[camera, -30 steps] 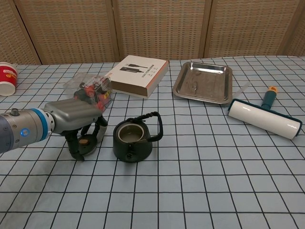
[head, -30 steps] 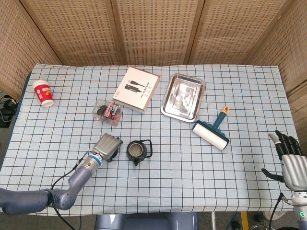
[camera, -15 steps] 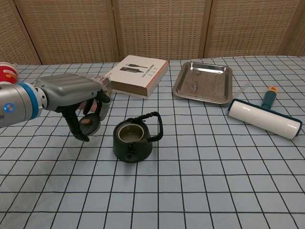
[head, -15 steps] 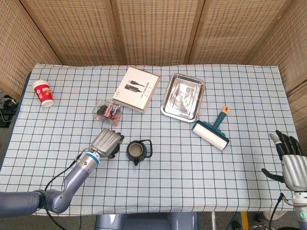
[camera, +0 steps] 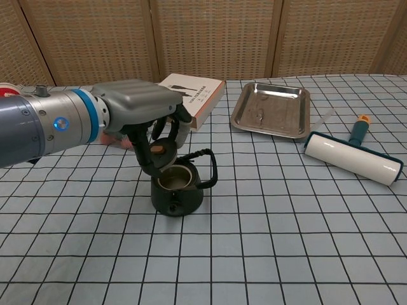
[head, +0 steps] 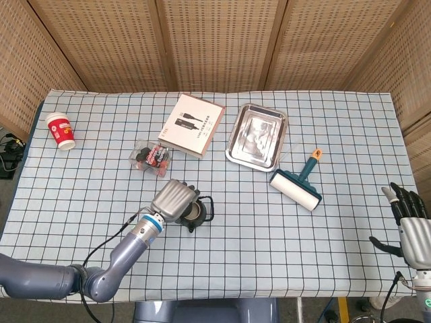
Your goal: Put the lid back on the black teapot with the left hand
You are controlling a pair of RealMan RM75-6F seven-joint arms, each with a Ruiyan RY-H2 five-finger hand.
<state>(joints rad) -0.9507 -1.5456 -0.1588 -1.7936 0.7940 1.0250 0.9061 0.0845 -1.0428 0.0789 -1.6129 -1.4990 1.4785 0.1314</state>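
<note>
At the far left of the checked tablecloth [head: 81, 202] stands a red-and-white paper cup [head: 60, 130]. Further in, a clear packet of red and black items [head: 152, 158] lies behind the left hand [camera: 137, 108], which pinches the lid [camera: 161, 151] between thumb and fingers, tilted, just above the open mouth of the black teapot [camera: 177, 190]. Behind them lies a white and brown box [head: 192, 125], then a steel tray [head: 257, 136] and a lint roller [head: 297, 186]. At the far right the right hand [head: 411, 231] hangs off the table edge, fingers spread, holding nothing.
</note>
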